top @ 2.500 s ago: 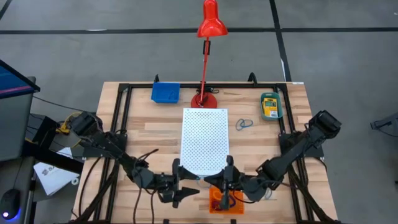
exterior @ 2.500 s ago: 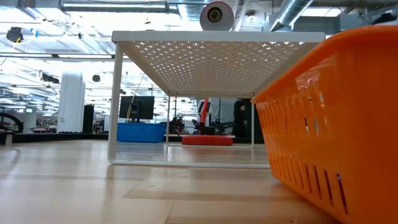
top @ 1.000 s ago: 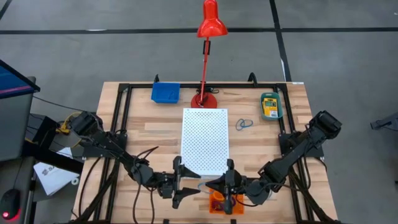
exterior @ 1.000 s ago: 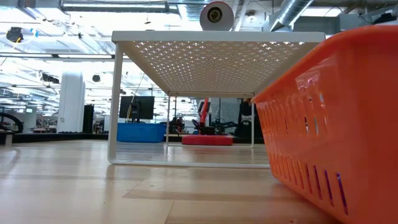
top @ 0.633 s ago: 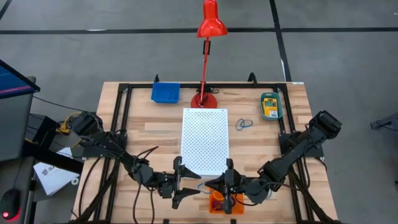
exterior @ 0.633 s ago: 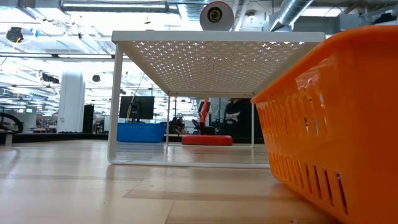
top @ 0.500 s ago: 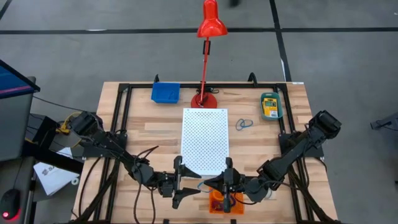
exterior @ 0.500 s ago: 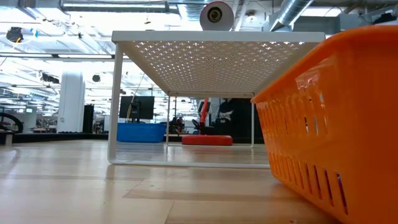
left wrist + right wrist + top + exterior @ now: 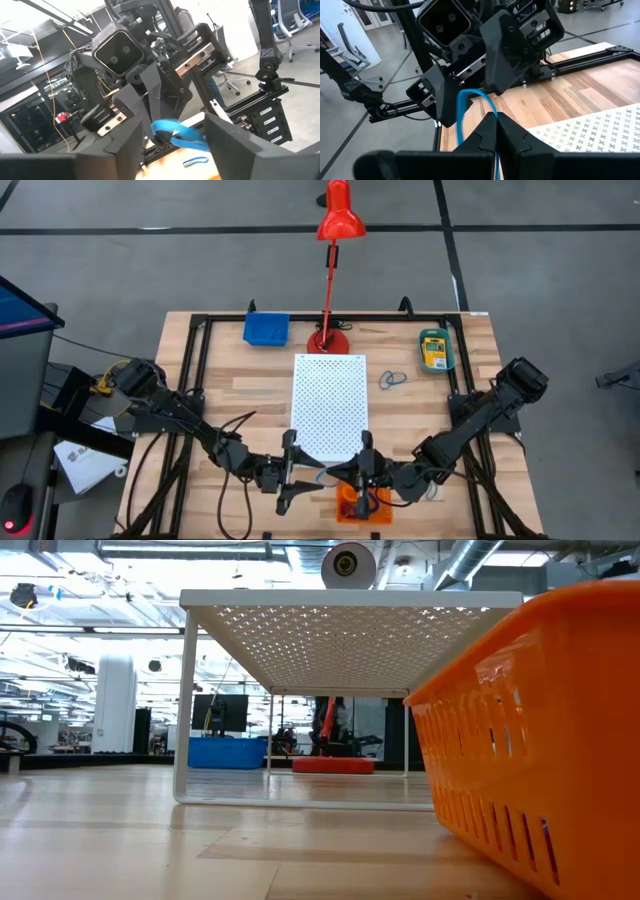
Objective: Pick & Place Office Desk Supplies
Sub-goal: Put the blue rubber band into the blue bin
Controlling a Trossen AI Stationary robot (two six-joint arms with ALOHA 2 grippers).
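My right gripper [image 9: 495, 120] is pinched shut on a thin blue loop [image 9: 464, 112], holding it high in the air, well above the level of the orange tray [image 9: 345, 511] at the front edge of the surface, beside the near end of the white perforated shelf [image 9: 330, 402]. My left gripper [image 9: 175, 145] faces it nose to nose, its fingers apart on either side of the loop, touching nothing that I can see. The risk, as I judge it, lies in this meeting. The loop is limp and narrow, so if my left fingers close off-centre they may catch only one strand, or miss it and nip my right fingertips instead. If my right lets go before the left has a true hold, the loop could spring away and land on the wood outside the tray. The two wrists are crowded close, so a small misjudged advance could knock them together.
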